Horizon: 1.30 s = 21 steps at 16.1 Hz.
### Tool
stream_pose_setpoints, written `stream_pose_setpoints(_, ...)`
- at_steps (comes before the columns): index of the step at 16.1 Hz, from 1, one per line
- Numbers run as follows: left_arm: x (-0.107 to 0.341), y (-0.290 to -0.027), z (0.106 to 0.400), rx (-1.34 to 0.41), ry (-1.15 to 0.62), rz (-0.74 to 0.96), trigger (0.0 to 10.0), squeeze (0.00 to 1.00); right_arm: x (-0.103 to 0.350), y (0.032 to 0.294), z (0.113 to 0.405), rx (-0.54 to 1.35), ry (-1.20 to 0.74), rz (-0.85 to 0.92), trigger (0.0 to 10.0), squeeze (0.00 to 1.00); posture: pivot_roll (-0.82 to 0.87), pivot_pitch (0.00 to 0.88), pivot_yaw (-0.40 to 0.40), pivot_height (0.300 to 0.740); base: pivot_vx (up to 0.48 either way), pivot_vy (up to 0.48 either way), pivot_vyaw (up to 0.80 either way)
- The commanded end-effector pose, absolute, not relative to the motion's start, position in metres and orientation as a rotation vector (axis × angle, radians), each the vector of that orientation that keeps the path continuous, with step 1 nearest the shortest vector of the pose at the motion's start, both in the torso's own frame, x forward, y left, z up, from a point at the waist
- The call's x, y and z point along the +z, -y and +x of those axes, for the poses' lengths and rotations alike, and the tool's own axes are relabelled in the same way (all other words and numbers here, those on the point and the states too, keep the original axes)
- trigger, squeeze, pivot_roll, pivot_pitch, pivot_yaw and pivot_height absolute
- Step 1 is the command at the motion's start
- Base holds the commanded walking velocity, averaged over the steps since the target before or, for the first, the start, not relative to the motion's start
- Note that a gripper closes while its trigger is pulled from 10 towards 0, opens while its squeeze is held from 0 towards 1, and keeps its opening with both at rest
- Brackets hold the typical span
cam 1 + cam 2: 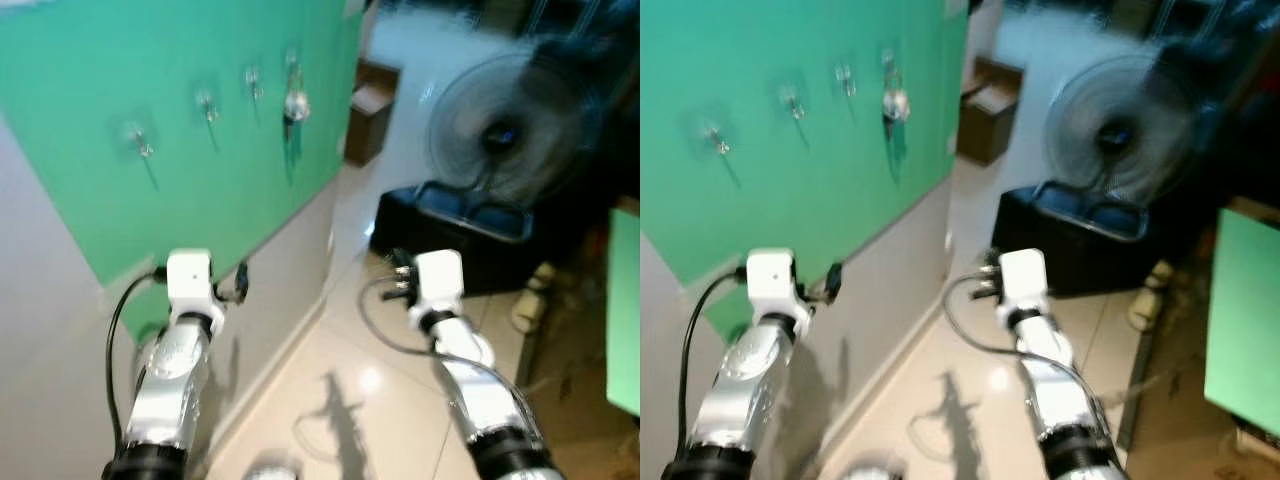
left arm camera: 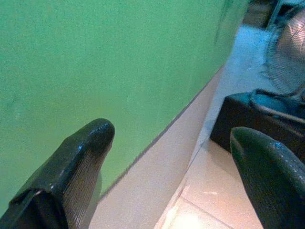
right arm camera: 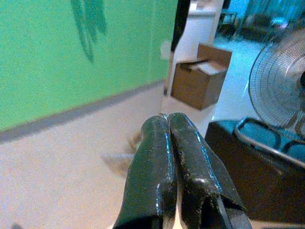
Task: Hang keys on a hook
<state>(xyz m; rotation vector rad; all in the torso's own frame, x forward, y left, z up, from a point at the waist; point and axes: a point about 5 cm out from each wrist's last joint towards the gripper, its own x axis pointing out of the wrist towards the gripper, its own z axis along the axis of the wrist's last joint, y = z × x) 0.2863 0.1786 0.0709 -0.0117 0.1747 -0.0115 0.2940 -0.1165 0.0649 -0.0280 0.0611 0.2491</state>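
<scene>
Keys on wall hook, well above left jaws apart, right jaws together.

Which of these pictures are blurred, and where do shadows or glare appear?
Left and right eye views: blurred throughout, so the clear hooks on the green wall panel look smeared; arm shadow and a bright glare spot lie on the pale tiled floor. Left wrist view: open left gripper fairly sharp up close. Right wrist view: sharper, right gripper shut, brown cardboard box clear.
</scene>
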Motion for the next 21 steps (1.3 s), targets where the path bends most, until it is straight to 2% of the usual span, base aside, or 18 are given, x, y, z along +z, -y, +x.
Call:
stream_pose_setpoints(1,0.073,-0.17,0.286,-0.03,-0.168,0.004,10.0,0.0,0.058,0.124,0.29,0.244,-0.094,-0.043,10.0,0.0,0.08,0.0,-0.037,0.74,0.0,-0.458,0.45)
stream_pose_setpoints(5,0.072,-0.168,0.283,-0.045,-0.181,0.091,10.0,0.0,0.053,0.124,0.285,0.245,-0.11,-0.041,10.0,0.0,0.08,0.0,-0.032,0.74,0.0,-0.462,0.44)
stream_pose_setpoints(7,0.069,-0.168,0.284,-0.052,-0.201,0.062,10.0,0.0,0.049,0.126,0.282,0.213,-0.132,-0.026,10.0,0.0,0.06,0.0,-0.019,0.74,0.0,0.0,0.0)
stream_pose_setpoints(11,0.069,-0.164,0.285,-0.083,-0.211,0.122,10.0,0.0,0.046,0.129,0.28,0.189,-0.139,-0.037,10.0,0.0,0.05,0.0,0.0,0.74,0.0,0.0,0.0)
stream_pose_setpoints(13,0.068,-0.168,0.283,-0.061,-0.217,0.064,10.0,0.0,0.046,0.129,0.278,0.192,-0.139,-0.033,10.0,0.0,0.05,0.0,0.001,0.74,0.0,0.0,0.0)
stream_pose_setpoints(18,0.068,-0.172,0.285,-0.026,-0.226,0.057,10.0,0.0,0.045,0.126,0.276,0.216,-0.141,-0.035,10.0,0.0,0.04,0.0,0.001,0.74,0.0,-0.463,0.0)
stream_pose_setpoints(21,0.065,-0.169,0.282,-0.024,-0.244,0.048,10.0,0.0,0.045,0.126,0.273,0.233,-0.138,-0.049,10.0,0.0,0.04,0.0,-0.005,0.74,0.306,-0.364,0.13)
